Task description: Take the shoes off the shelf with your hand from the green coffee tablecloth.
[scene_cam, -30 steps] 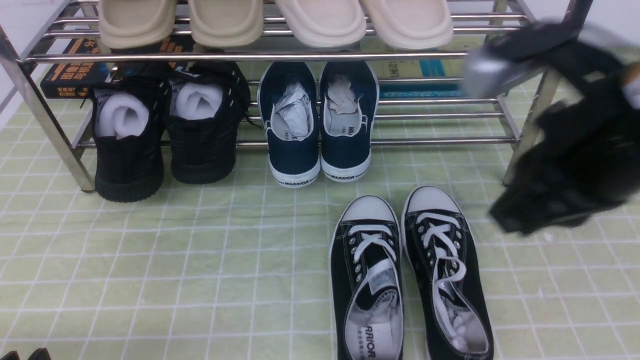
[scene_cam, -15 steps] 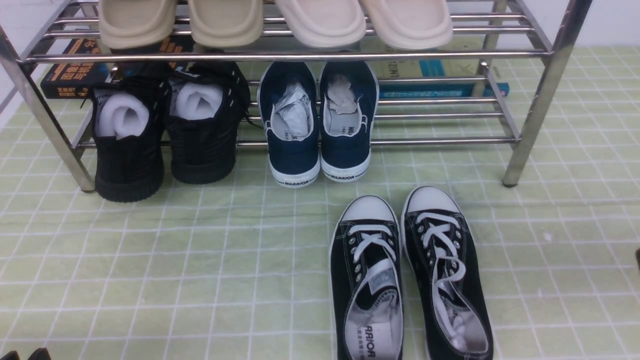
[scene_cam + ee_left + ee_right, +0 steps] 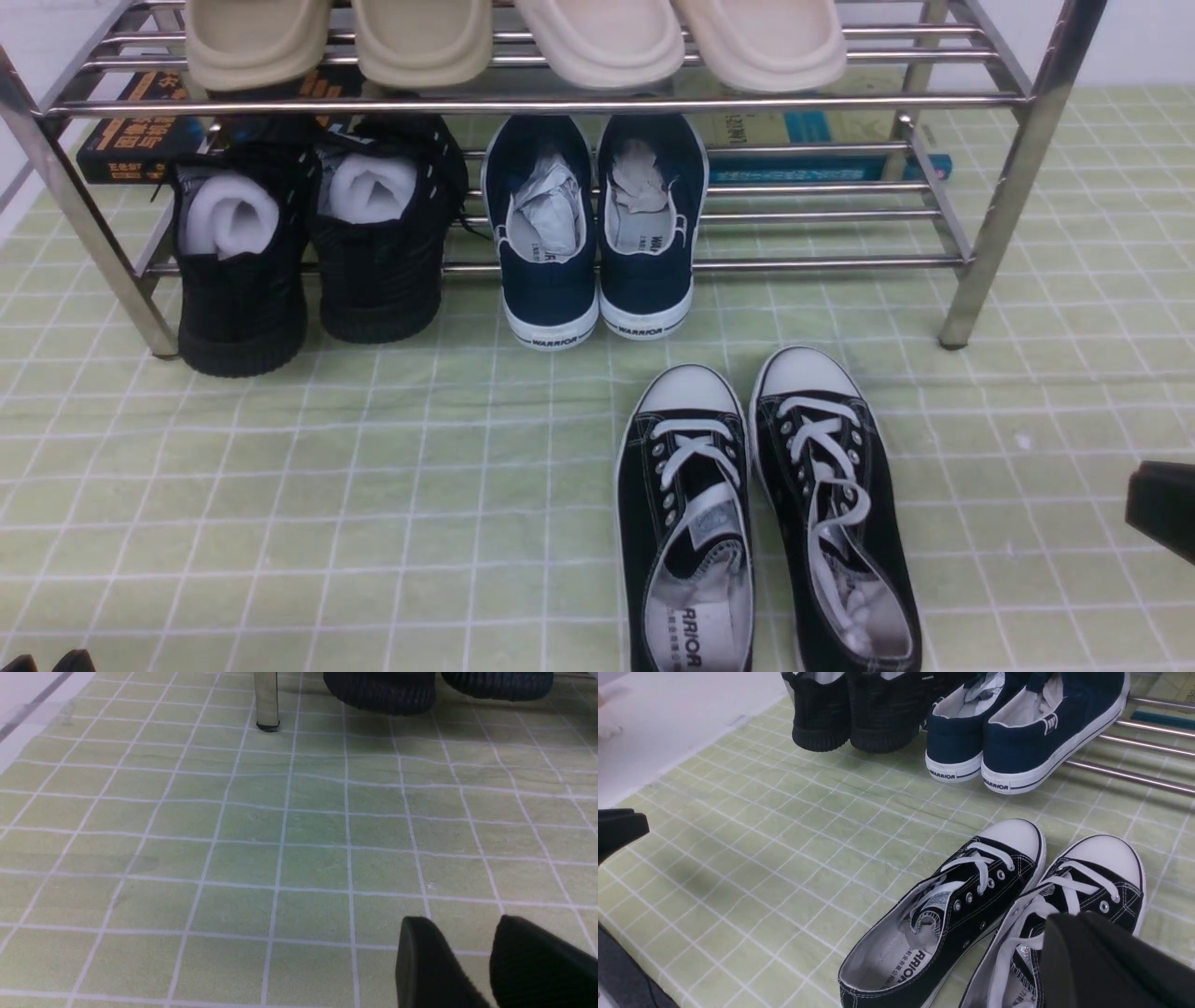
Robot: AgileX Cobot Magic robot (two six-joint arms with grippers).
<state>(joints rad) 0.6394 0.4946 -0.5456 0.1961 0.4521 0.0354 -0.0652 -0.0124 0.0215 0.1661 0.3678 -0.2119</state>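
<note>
A chrome shelf [image 3: 990, 243] holds beige slippers [image 3: 513, 42] on its upper tier and, below, all-black shoes [image 3: 308, 243] stuffed with white paper beside navy slip-ons [image 3: 597, 243] marked WARRIOR. The shoes [image 3: 766, 523], black canvas with white laces, white toe caps and grey lining, sit side by side on the green coffee tablecloth [image 3: 373, 485] in front of the shelf. The right pincer [image 3: 1162, 509], at the frame's edge, is closed and empty; the left pincer [image 3: 467, 961] shows a narrow gap, holding nothing.
</note>
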